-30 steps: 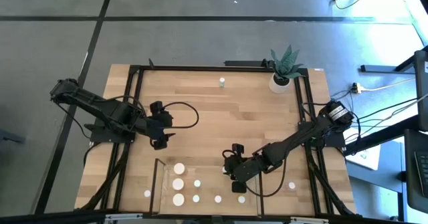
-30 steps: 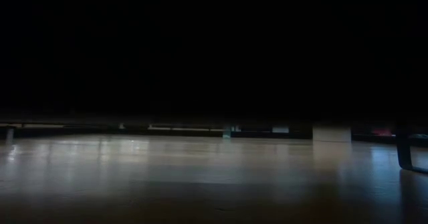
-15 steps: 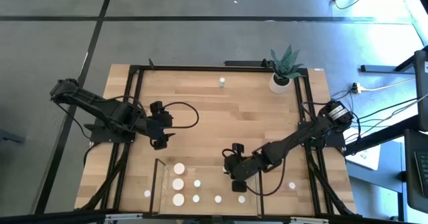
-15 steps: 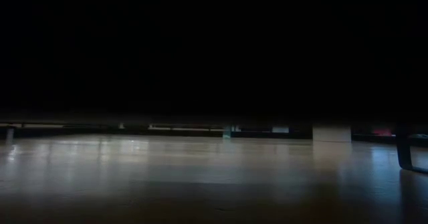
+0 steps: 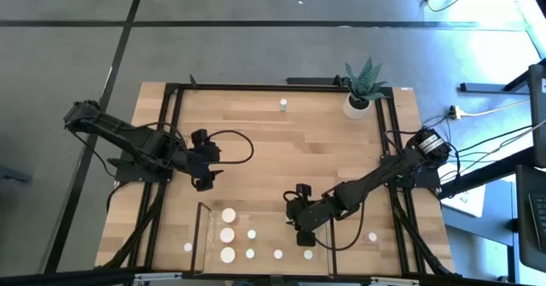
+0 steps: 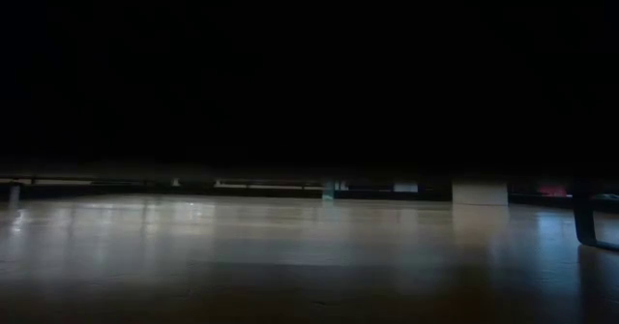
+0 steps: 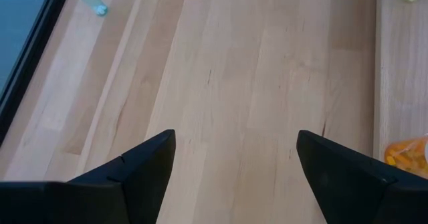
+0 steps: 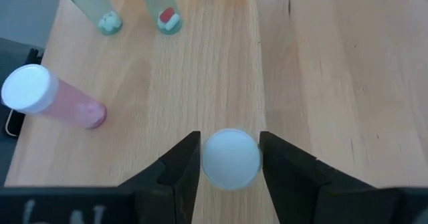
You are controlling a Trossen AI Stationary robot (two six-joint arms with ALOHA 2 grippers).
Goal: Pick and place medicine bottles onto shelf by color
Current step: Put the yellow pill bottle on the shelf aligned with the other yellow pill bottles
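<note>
A: High view first: where is the right gripper [image 5: 304, 232]?

B: Low over the shelf [image 5: 205, 235], at its end nearest the right arm. The left gripper [image 5: 203, 172] waits over bare table [image 5: 281, 149], well apart from the bottles and parted on nothing.

A: And the right wrist view?

B: A white-capped bottle [image 8: 231, 158] sits squarely between the two fingers [image 8: 177, 174]. Only its round cap shows, so it stands upright, its long axis pointing up at the camera. The fingers flank the cap closely; I judge they grip it, or nearly so, though actual contact is hard to confirm.

A: What else is on the shelf?

B: A pink bottle [image 8: 50, 100] a little way off, leaning in this view, and two pale ones [image 8: 127, 7] farther along. From above, three wide caps [image 5: 228, 234] stand in a column at the shelf's other end.

A: So what does the coming move depend on?

B: Probably a straight vertical motion, since the bottle is centred and upright. One bottle [image 5: 282, 106] stands alone far across the table, another [image 5: 372, 236] just off the shelf.
</note>
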